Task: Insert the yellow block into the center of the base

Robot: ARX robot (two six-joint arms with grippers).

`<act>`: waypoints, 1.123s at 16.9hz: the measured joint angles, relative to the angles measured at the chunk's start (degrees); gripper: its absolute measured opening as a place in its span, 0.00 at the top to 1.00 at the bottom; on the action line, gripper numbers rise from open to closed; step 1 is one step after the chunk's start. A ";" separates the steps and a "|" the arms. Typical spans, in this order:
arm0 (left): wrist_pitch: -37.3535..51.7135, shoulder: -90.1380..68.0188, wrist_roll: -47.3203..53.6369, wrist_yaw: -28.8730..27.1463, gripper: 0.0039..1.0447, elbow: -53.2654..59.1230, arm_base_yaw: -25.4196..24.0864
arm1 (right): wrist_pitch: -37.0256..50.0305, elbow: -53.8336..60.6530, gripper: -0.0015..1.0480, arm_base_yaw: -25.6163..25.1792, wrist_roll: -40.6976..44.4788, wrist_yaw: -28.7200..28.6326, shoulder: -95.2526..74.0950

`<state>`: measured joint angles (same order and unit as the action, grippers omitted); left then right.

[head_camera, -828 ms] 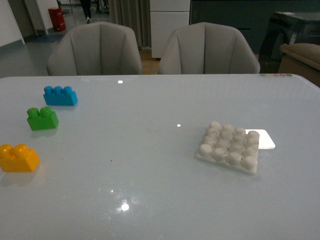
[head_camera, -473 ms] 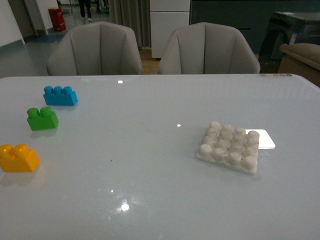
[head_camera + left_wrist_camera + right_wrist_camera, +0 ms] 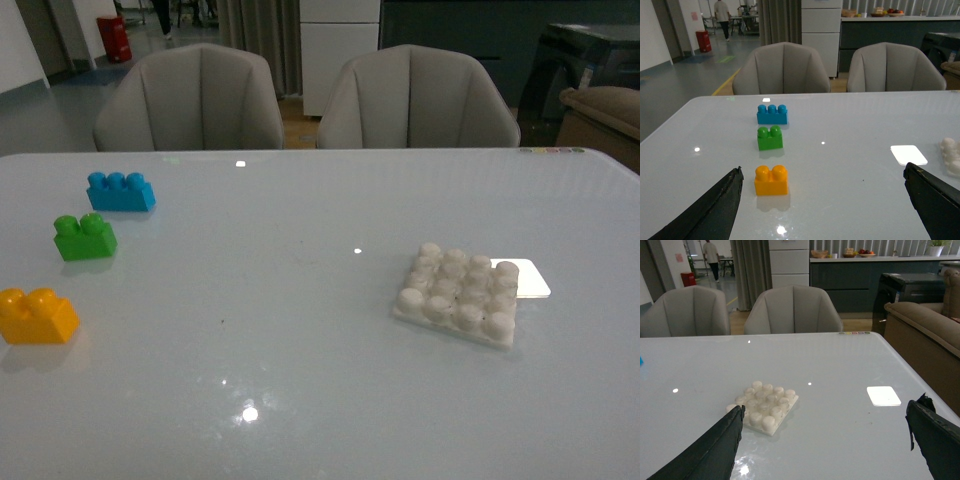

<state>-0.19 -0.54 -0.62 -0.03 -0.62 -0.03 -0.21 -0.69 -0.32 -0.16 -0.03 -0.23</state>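
Observation:
The yellow block (image 3: 37,316) sits upright on the table at the near left; it also shows in the left wrist view (image 3: 771,180). The off-white studded base (image 3: 459,293) lies at the right; it also shows in the right wrist view (image 3: 763,405). Neither arm shows in the front view. My left gripper (image 3: 822,205) is open and empty above the table, back from the yellow block. My right gripper (image 3: 824,445) is open and empty, with the base ahead near one finger.
A green brick (image 3: 85,237) and a blue brick (image 3: 120,191) stand behind the yellow block. A white rectangle (image 3: 527,277) of reflected light shows just behind the base. Two grey chairs (image 3: 190,100) stand at the table's far edge.

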 joint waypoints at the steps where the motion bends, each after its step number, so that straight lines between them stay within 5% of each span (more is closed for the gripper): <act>1: 0.00 0.00 0.00 0.00 0.06 0.00 0.00 | 0.00 0.00 0.06 0.00 0.00 0.00 0.00; 19: 0.00 0.00 0.00 0.00 0.06 0.00 0.00 | 0.00 0.00 0.06 0.00 -0.02 0.00 0.00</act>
<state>-0.19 -0.54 -0.62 -0.03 -0.62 -0.03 -0.21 -0.69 -0.32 -0.19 -0.03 -0.23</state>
